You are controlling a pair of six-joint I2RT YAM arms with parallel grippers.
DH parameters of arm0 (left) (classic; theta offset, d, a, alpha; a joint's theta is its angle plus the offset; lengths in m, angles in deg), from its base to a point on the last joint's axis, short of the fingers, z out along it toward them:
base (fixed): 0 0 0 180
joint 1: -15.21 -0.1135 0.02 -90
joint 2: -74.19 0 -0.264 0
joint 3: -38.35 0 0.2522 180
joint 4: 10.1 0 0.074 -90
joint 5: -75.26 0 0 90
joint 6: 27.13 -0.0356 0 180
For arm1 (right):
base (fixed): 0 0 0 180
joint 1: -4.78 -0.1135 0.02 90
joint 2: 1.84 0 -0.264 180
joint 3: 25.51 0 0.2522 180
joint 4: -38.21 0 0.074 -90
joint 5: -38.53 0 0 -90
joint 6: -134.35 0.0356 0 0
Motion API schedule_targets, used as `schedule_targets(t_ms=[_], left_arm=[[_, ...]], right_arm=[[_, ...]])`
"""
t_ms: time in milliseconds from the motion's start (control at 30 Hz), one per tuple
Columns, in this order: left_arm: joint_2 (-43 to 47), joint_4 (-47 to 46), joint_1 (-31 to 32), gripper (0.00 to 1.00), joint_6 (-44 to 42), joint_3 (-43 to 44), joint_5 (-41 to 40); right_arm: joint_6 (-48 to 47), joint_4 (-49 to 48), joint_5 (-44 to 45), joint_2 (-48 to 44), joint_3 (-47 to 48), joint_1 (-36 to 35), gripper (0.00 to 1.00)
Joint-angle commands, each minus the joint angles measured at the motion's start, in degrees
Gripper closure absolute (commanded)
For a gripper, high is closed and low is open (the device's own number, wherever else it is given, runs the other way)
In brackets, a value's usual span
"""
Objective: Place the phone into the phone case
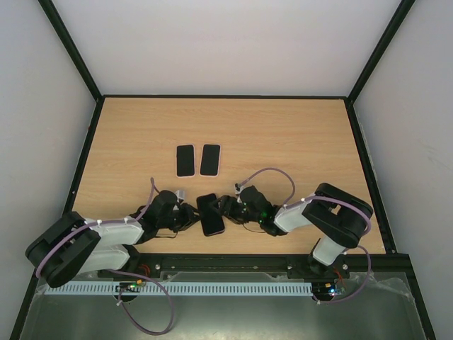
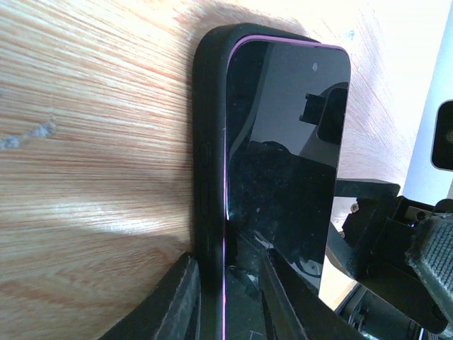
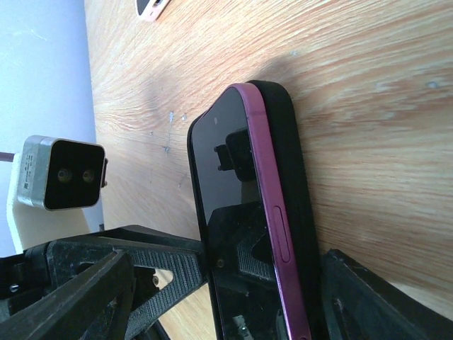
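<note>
The phone [image 1: 211, 214], purple-edged with a dark screen, lies face up in the black phone case [image 2: 207, 142] on the table's near middle. Along one long side the phone [image 2: 283, 156] sits flush in the case. On the other side its purple edge [image 3: 265, 184] stands proud of the case [image 3: 289, 142]. My left gripper [image 2: 226, 258] pinches the case's seated edge, one finger outside the case wall and the other on the screen. My right gripper [image 3: 230, 262] straddles the raised side with its jaws wide, the upper finger well clear of the glass.
Two more dark phones [image 1: 185, 160] [image 1: 209, 159] lie side by side farther back on the wooden table [image 1: 297, 142]. Black frame rails border the table. The two grippers [image 1: 185, 214] [image 1: 230, 207] face each other across the cased phone.
</note>
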State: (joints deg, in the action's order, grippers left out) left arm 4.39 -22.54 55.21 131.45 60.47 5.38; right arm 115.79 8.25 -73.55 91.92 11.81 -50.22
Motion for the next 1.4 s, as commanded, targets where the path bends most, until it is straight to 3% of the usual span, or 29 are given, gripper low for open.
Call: schedule_targets(t_ms=[0,333,933,1133,1233,1367], left_arm=[[-0.9,-0.5,0.5,0.76,0.4,-0.1,0.4],[0.8,0.4,0.5,0.72,0.7,-1.2,-0.5],[5.8,4.3,0.5,0.63,0.6,-1.9,-2.3],[6.4,4.6,0.5,0.66,0.4,-2.3,-2.1],[7.0,4.5,0.5,0.67,0.7,-2.7,-2.4],[7.5,5.1,0.5,0.66,0.8,-2.9,-2.9]], right_arm=[[4.4,-8.4,-5.6,0.6,-0.7,-0.5,0.29],[9.9,-19.8,-8.2,0.4,-3.2,-0.5,0.30],[11.0,-25.2,-8.8,3.6,-4.1,-0.5,0.32],[13.1,-29.5,-8.9,6.3,-4.0,-0.5,0.34],[13.5,-30.7,-9.2,7.4,-4.0,-0.5,0.38],[12.9,-30.4,-8.7,8.4,-4.5,-0.5,0.57]])
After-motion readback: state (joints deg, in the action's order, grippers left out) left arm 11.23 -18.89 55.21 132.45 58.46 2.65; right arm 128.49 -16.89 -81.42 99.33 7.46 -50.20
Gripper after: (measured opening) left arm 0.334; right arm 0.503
